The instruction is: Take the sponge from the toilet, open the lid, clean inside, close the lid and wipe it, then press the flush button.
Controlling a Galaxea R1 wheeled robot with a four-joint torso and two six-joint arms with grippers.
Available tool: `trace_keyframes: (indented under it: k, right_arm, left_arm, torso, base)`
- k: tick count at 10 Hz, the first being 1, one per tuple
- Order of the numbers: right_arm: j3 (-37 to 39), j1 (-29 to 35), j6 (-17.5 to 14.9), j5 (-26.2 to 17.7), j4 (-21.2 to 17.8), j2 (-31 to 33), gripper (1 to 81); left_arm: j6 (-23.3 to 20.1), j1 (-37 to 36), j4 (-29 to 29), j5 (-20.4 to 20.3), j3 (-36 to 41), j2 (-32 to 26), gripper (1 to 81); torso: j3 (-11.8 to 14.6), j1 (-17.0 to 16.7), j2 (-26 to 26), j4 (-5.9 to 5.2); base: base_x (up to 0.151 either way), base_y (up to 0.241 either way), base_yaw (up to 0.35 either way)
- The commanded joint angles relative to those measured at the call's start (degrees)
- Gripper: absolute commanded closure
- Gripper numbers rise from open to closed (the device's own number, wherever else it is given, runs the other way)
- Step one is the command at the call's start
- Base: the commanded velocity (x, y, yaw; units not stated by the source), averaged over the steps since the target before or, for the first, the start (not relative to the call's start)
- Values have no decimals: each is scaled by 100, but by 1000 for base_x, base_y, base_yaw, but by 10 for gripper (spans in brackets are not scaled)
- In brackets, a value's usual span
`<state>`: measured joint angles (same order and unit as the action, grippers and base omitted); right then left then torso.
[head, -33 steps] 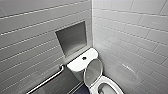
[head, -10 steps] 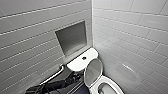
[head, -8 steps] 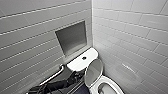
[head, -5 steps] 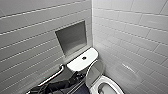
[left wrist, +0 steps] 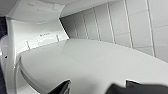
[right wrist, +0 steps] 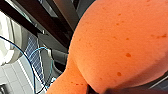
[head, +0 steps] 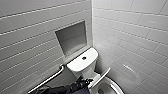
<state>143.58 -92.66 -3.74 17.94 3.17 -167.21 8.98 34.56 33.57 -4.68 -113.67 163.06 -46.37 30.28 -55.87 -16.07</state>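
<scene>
The white toilet (head: 83, 62) stands in the corner, with the round dark flush button (head: 84, 58) in the middle of its tank top. The lid (head: 101, 77) is tilted up partway over the bowl (head: 110, 88). My left gripper (head: 86, 81) is at the lid's near edge and stands open. In the left wrist view its dark fingertips (left wrist: 62, 88) stand wide apart in front of the lid's broad white face (left wrist: 95, 62). The red-orange sponge (right wrist: 120, 42) bulges large in the right wrist view, squeezed in my shut right gripper (right wrist: 100, 90).
A metal grab bar (head: 47, 80) runs along the tiled wall left of the toilet. A recessed niche (head: 72, 37) sits above the tank. Tiled walls close in on both sides of the toilet. Cables (right wrist: 37, 62) and dark robot parts show behind the sponge.
My left arm has come in from the left to the lid. The lid has gone from standing raised against the tank to tilted partway down over the bowl.
</scene>
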Motion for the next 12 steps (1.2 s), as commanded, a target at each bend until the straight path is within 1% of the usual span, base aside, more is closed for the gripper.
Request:
trace_keyframes:
  k: [1, 2, 4, 5, 6, 8, 9, 11, 12]
  right_arm:
    - [-68, 5, 14, -379, 79, -35, 811]
    - [-68, 41, 14, -379, 79, -35, 811]
    - [-51, 67, 14, -388, 87, -35, 811]
    - [-33, 76, 14, -388, 79, -43, 811]
    - [-25, 85, 14, -397, 87, -52, 811]
    - [11, 94, 31, -389, 70, -52, 811]
    - [63, 120, 40, -388, -61, -53, 811]
    - [204, 199, 31, -371, -721, -43, 811]
    - [213, 269, 40, -362, -808, -35, 811]
  left_arm:
    - [-37, -297, -780, 519, 415, -291, 10]
    - [-37, -34, -1219, 792, 415, -396, 10]
    - [-55, 582, -2274, 1487, 415, -686, 10]
    - [-72, 967, -3062, 1863, 328, -739, 10]
    - [-72, 1267, -3670, 2093, 214, -748, 10]
    - [-81, 1882, -4453, 2418, -146, -626, 10]
    - [-72, 2146, -4692, 2524, -461, -529, 10]
    - [-72, 2568, -4720, 2560, -1078, -397, 10]
    - [-90, 2761, -4728, 2551, -1227, -405, 10]
  torso:
    - [0, 0, 0, 0]
    - [0, 0, 0, 0]
    - [0, -2, 0, 0]
    - [0, 0, 0, 0]
    - [0, 0, 0, 0]
    - [0, -2, 0, 0]
    - [0, -2, 0, 0]
    - [2, -2, 0, 0]
    - [2, -2, 0, 0]
  base:
    - [0, 0, 0]
    - [0, 0, 0]
    - [0, 0, 0]
    - [0, 0, 0]
    - [0, 0, 0]
    - [0, 0, 0]
    - [0, 0, 0]
    - [0, 0, 0]
    - [0, 0, 0]
